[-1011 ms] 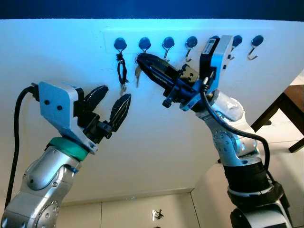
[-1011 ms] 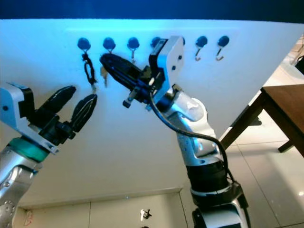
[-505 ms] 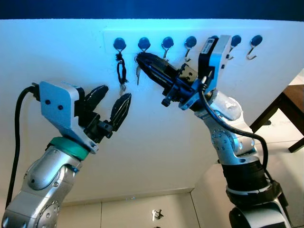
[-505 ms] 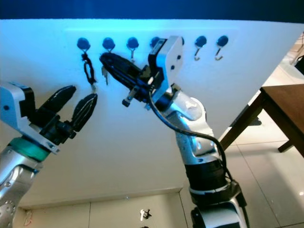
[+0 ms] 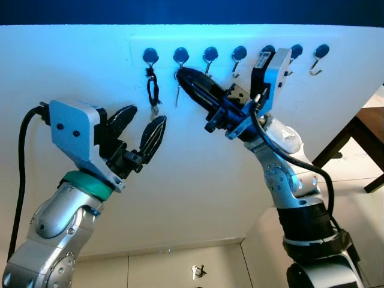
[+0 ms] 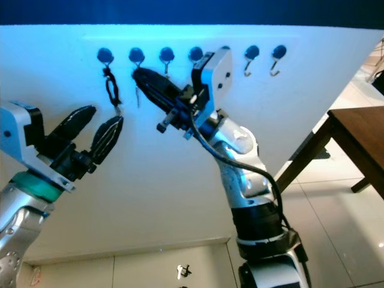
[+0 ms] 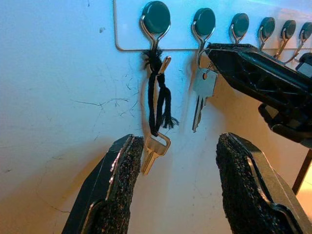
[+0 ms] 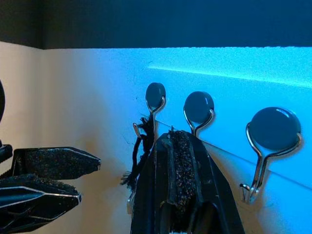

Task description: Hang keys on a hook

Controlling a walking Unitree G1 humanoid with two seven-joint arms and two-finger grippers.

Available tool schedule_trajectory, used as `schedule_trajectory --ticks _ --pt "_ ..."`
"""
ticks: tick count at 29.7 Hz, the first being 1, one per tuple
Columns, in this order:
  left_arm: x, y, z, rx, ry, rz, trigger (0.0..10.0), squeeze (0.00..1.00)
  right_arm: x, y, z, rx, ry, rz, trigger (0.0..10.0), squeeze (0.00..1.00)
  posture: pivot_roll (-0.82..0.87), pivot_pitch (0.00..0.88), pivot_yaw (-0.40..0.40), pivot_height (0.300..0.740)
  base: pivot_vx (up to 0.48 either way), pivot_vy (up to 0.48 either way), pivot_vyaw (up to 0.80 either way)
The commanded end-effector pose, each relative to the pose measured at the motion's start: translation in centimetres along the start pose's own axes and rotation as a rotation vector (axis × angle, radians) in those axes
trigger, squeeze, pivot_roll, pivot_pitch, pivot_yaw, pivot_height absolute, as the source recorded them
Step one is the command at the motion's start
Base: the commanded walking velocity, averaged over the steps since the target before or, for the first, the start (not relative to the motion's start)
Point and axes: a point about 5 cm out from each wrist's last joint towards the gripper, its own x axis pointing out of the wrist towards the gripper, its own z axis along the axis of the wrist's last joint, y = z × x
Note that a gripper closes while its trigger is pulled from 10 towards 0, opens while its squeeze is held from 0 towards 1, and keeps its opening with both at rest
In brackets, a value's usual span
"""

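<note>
Right tool (image 5: 182, 75) is closed, tip pressed up at the second hook (image 7: 204, 23) of the wall rack (image 7: 127, 48). The silver keys (image 7: 202, 92) hang from that hook just below the tip. Can't tell from the left wrist view whether the fingers pinch the key ring or only touch it.

Left tool (image 7: 180, 187) is open and empty, below and to the side of the right tool, fingers either side of the neighbouring corded key (image 7: 155, 151) on the first hook (image 7: 155, 18).

Risks, my read:
- If the ring isn't fully over the hook bend, releasing or pulling back drags the keys off and they fall to the floor.
- Retracting along the wall could snag the black cord (image 7: 158, 97) next door and unhook that key.
- Left tool sits close; any upward drift knocks the corded key.
</note>
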Motion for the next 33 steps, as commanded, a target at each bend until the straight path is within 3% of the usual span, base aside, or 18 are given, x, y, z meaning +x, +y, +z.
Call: schedule_trajectory --ticks 1,16,21,23,30,33 --pt "-0.17 0.07 -0.18 0.000 0.012 0.006 10.0 0.00 -0.29 -0.07 -1.09 0.047 0.043 -0.016 10.0 0.00 -0.05 0.038 0.029 0.740 0.000 0.000 0.00" --pt "-0.19 0.14 -0.37 -0.007 0.020 0.010 10.0 0.00 -0.79 0.15 -1.69 0.068 0.046 -0.063 10.0 0.00 -0.05 0.046 0.035 0.740 0.000 0.000 0.00" --pt "-0.21 0.26 -0.46 -0.006 0.025 0.013 10.0 0.00 -0.89 0.05 -1.89 0.010 0.065 -0.088 10.0 0.00 -0.05 0.049 0.038 0.740 0.000 0.000 0.00" --pt "-0.21 0.27 -0.48 -0.007 0.026 0.013 10.0 0.00 -0.90 0.51 -2.04 -0.071 0.099 -0.037 10.0 0.00 -0.05 0.049 0.038 0.740 0.000 0.000 0.00" --pt "-0.21 0.26 -0.50 -0.009 0.027 0.012 10.0 0.00 -0.91 0.49 -2.04 -0.020 0.089 -0.046 10.0 0.00 -0.05 0.049 0.040 0.740 0.000 0.000 0.00" --pt "-0.20 0.26 -0.51 -0.009 0.028 0.011 10.0 0.00 -0.78 0.13 -1.87 0.042 0.065 -0.077 10.0 0.00 -0.05 0.049 0.040 0.740 0.000 0.000 0.00"
